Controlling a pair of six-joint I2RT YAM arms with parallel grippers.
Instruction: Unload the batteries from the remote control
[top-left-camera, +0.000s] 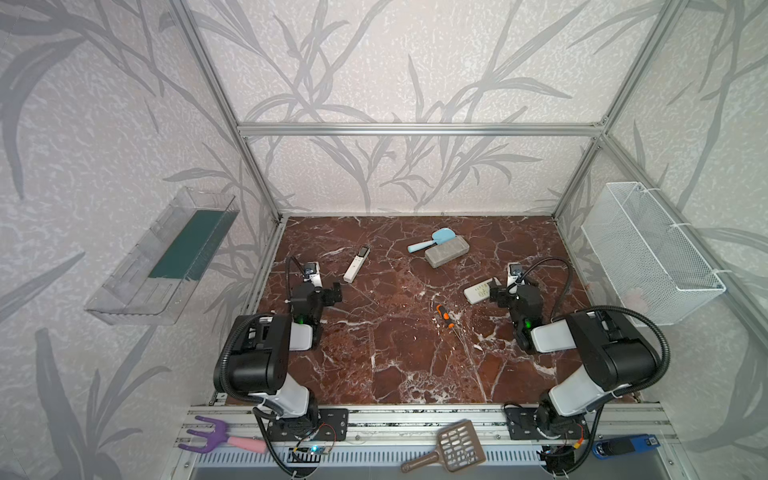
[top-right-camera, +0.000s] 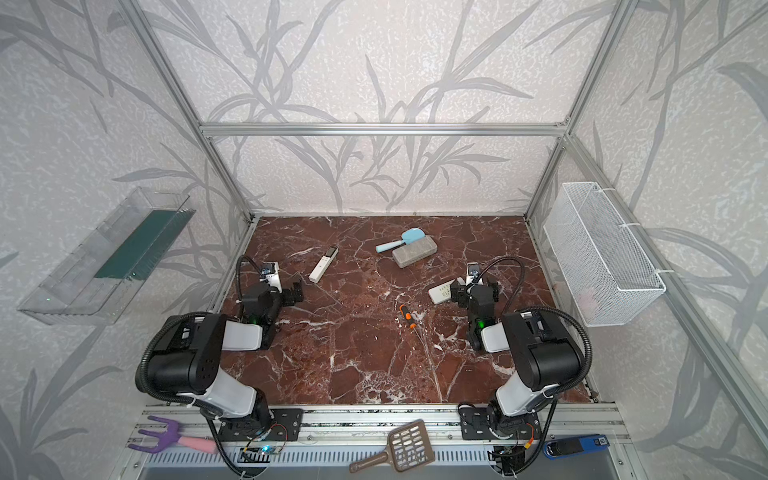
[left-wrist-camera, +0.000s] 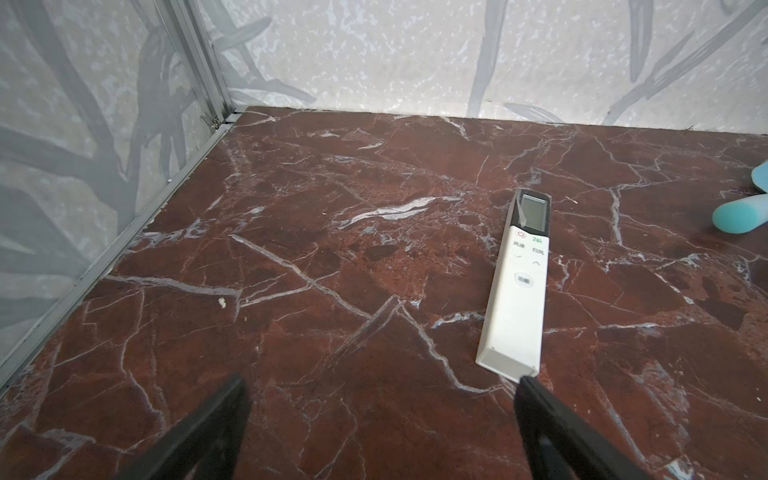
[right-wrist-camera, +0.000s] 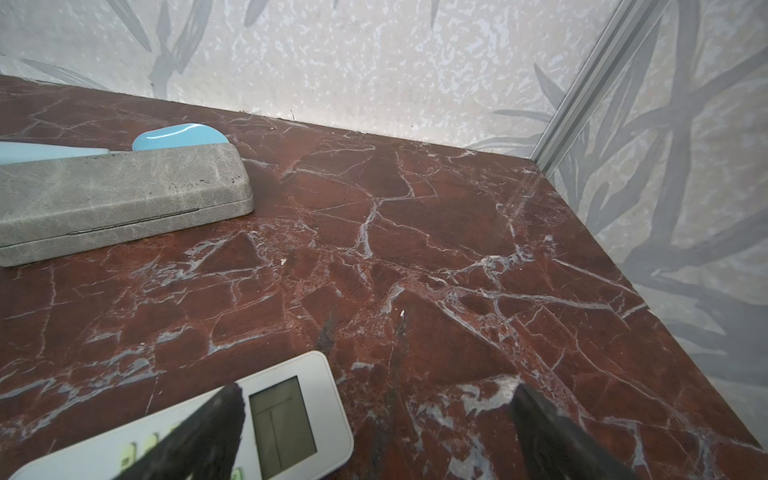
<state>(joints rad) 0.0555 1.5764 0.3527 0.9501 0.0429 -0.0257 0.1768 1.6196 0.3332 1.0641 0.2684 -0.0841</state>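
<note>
The left fingers (top-left-camera: 336, 292) are hanging wide apart and holding nothing, pointing at the near end of a thin white remote control (top-left-camera: 356, 263) that is lying face up on the red-brown tabletop (top-left-camera: 395, 365). The right fingers (top-left-camera: 496, 291) are standing wide apart too, gripping nothing, with one of them reaching over the screen end of a wider white remote control (top-left-camera: 478, 291); I cannot tell if it is touching. The batteries are hiding from view, and an orange screwdriver (top-left-camera: 444, 316) is lying between the two arms.
</note>
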